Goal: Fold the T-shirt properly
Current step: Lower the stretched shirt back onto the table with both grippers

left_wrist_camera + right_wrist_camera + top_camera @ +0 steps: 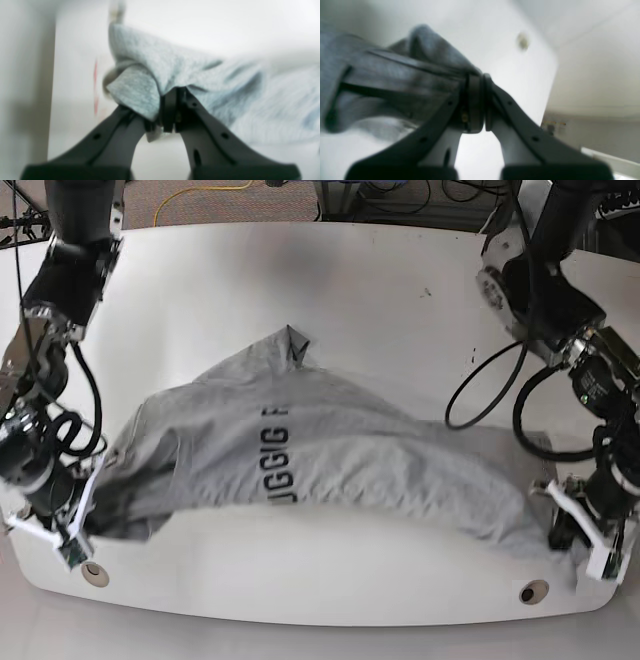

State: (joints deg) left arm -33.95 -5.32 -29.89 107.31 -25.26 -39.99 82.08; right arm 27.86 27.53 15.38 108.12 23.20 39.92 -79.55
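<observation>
stretching t-shirt across table, 9 to 3 o'clock. left gripper and right gripper both clamped on cloth edges. spreading step; next likely lay it flat toward 6, tension even.

**Layout: shirt spanning front of table**

T-shirt hangs above the table, stretched across its front half from near the front-left corner to near the front-right corner. Right gripper sits at the shirt's end by the front-left corner; left gripper at the end by the front-right corner. One shirt point reaches back toward the table's middle.
</observation>
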